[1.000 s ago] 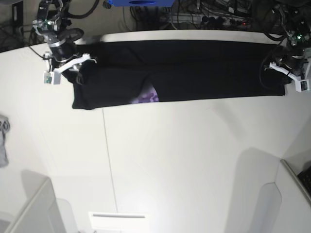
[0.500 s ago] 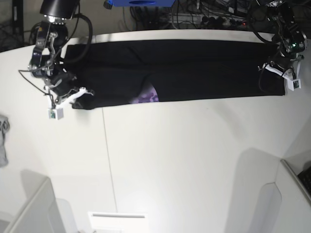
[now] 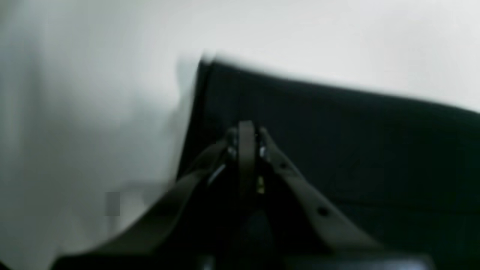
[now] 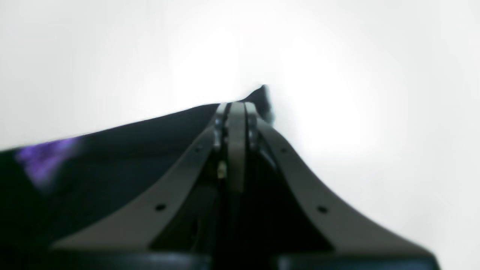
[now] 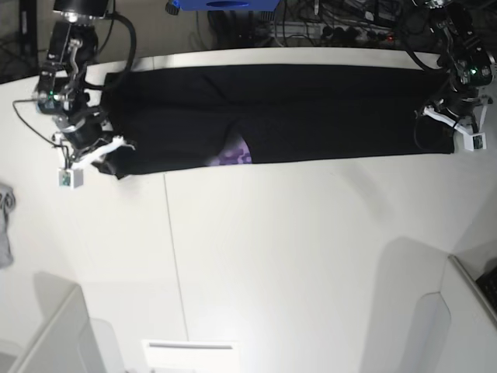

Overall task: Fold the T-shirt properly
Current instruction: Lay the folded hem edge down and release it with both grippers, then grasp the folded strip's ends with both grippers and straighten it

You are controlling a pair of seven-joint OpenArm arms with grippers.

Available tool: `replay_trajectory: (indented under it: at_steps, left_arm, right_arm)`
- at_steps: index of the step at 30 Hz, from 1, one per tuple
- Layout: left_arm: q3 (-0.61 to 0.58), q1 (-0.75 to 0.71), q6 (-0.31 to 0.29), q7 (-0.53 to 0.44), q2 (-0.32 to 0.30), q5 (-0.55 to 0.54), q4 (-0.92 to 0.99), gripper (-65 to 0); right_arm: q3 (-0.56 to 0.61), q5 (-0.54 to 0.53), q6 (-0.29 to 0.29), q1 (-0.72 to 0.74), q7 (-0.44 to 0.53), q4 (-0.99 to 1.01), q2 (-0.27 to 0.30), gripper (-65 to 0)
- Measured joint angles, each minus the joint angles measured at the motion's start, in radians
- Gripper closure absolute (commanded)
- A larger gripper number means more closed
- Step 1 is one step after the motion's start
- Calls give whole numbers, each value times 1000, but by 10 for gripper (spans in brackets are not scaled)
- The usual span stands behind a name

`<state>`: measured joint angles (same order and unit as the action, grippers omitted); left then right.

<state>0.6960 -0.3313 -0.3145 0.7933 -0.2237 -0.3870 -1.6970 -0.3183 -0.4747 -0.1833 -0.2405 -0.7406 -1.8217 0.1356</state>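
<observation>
The black T-shirt [image 5: 311, 109] lies as a long flat band across the far side of the table, with a bit of purple print [image 5: 233, 154] showing at its near edge. My right gripper [image 5: 118, 162] is at the shirt's near left corner. In the right wrist view this gripper [image 4: 236, 108] is shut on the black cloth [image 4: 150, 142], and a tip of the corner pokes out past the fingers. My left gripper [image 5: 449, 134] is at the shirt's right end. In the left wrist view it [image 3: 245, 129] is shut, its tips in the cloth [image 3: 356, 142] near the corner.
A small grey cloth [image 5: 5, 225] lies at the table's left edge. White bins stand at the near left [image 5: 54, 334] and near right [image 5: 466, 311]. Cables and a blue object [image 5: 225, 4] sit behind the table. A seam [image 5: 172, 249] runs across the white tabletop.
My right arm came down from the shirt's far left part to its near left corner, and its gripper shut there. The left arm shifted slightly inward at the right end, and its gripper shut.
</observation>
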Motion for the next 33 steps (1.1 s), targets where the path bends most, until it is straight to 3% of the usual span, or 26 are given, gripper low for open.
replay_trajectory:
  at_steps: [4, 9, 13, 23, 27, 33]
  left_arm:
    - [-34, 6, 4, 1, -2, 18, 52, 0]
    - [-56, 59, -1, -42, -1, 82, 168, 0]
    - [-89, 83, 0, -147, -7, 132, 228, 0]
    - [-109, 211, 3, -120, -6, 149, 295, 0]
    - [-113, 224, 3, -107, 0, 152, 286, 0]
    - [-69, 190, -1, -72, 8, 151, 179, 0]
  right_arm:
    - [19, -5, -5, -26, -99, -4, -48, 0]
    - [23, -1, -1, -11, -70, 172, -55, 0]
    - [21, -23, -12, 27, 10, 248, -44, 0]
    - [21, -35, -23, 210, 24, 443, 3, 0]
    - [21, -14, -11, 231, 7, 438, 9, 0]
    - [21, 4, 2, 164, -51, 260, -3, 0]
